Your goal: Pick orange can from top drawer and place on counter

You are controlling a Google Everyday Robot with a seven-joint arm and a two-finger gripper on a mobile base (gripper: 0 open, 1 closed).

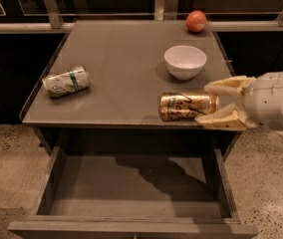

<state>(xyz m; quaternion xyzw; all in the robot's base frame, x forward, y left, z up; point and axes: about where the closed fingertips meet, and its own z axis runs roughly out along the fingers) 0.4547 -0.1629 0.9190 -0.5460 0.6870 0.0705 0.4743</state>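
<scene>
The orange can (187, 106) lies sideways, held in my gripper (212, 102) over the front right part of the counter (116, 63). The gripper comes in from the right, its two pale fingers (221, 119) closed above and below the can's right end. The can does not touch the counter surface. The top drawer (131, 183) stands pulled open below the counter, and its grey bottom shows only the shadow of the can and gripper.
A white bowl (185, 61) sits just behind the can. A pale green-and-white can (66, 81) lies on its side at the counter's left. A red apple (196, 21) sits at the back right corner. A rail runs behind the counter.
</scene>
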